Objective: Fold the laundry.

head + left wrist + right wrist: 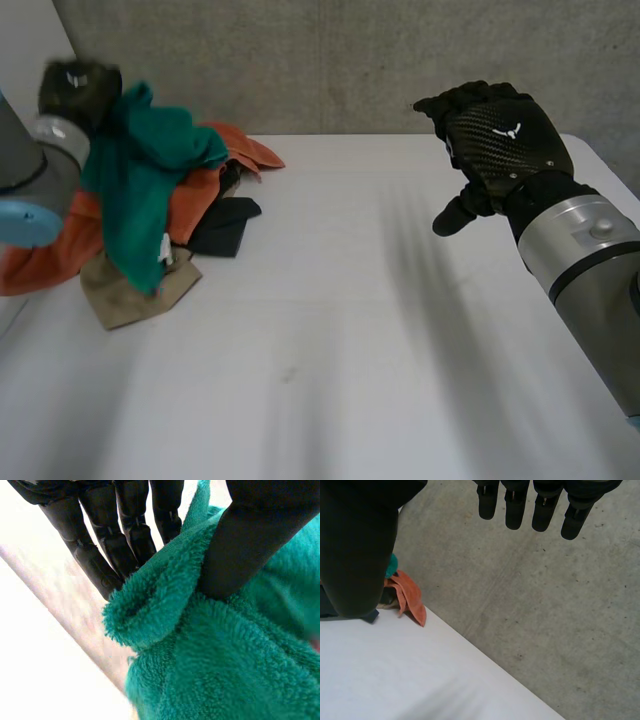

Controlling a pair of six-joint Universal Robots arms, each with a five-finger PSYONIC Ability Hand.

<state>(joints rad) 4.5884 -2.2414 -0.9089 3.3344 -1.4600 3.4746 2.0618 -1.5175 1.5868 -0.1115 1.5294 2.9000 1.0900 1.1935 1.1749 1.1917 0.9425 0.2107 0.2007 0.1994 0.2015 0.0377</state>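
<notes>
White table (330,390) carries a laundry pile (60,250) of orange, black and tan cloths at its far left corner; a green towel (140,190) hangs over that pile, pinched between thumb and fingers of the left hand (80,85); the right hand (500,135) hovers near the far right edge, fingers relaxed, holding nothing.

The right robot hand (497,140) shows black carbon weave, a white emblem (508,130) and a silver cuff (575,238).

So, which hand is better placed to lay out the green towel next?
Left. The left hand pinches the green towel, lifted over the pile; the right hand hangs open above bare table.
</notes>
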